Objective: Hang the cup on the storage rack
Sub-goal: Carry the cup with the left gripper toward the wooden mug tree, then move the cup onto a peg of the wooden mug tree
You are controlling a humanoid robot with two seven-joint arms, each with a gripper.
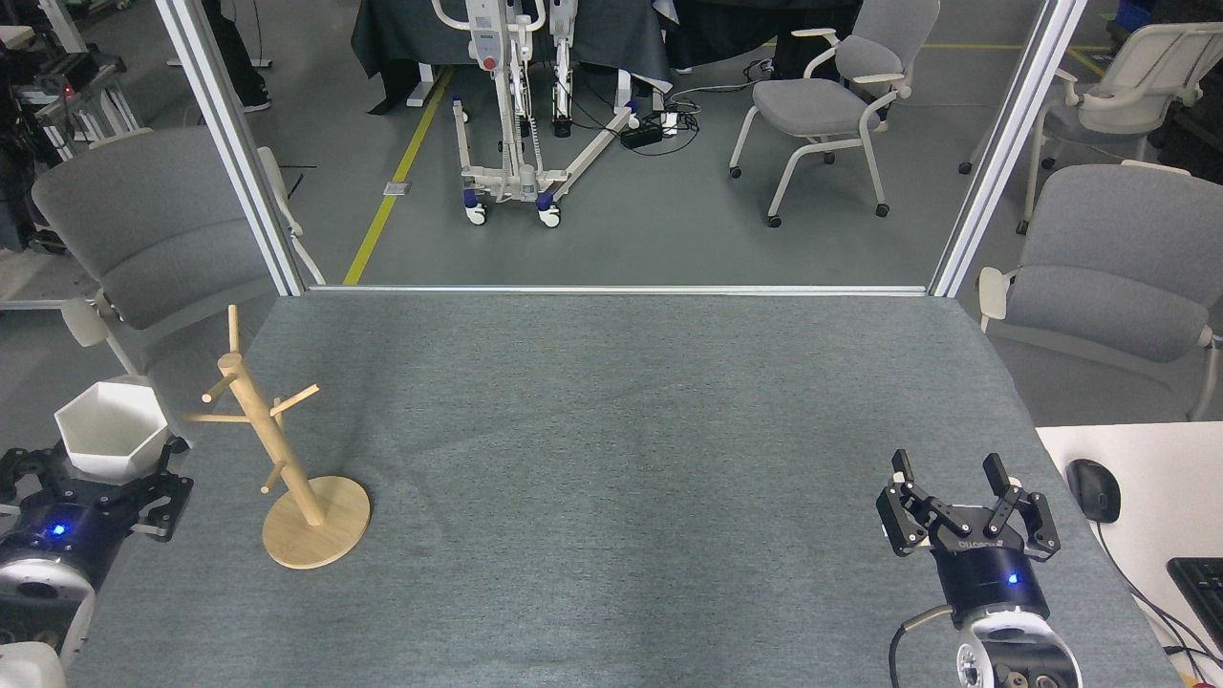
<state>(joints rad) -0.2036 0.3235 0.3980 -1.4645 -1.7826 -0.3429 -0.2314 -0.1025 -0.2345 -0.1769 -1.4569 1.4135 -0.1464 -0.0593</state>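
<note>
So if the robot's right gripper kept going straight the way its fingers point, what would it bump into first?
Probably nothing soon. The right gripper is open and points away across the bare grey table. The way looks free up to the far edge, though its height above the table is hard to judge.

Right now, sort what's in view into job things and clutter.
Job: white hexagonal cup, held in left gripper; light wooden mug-tree storage rack.
Clutter: black computer mouse, black keyboard, grey chairs, open right gripper.
</note>
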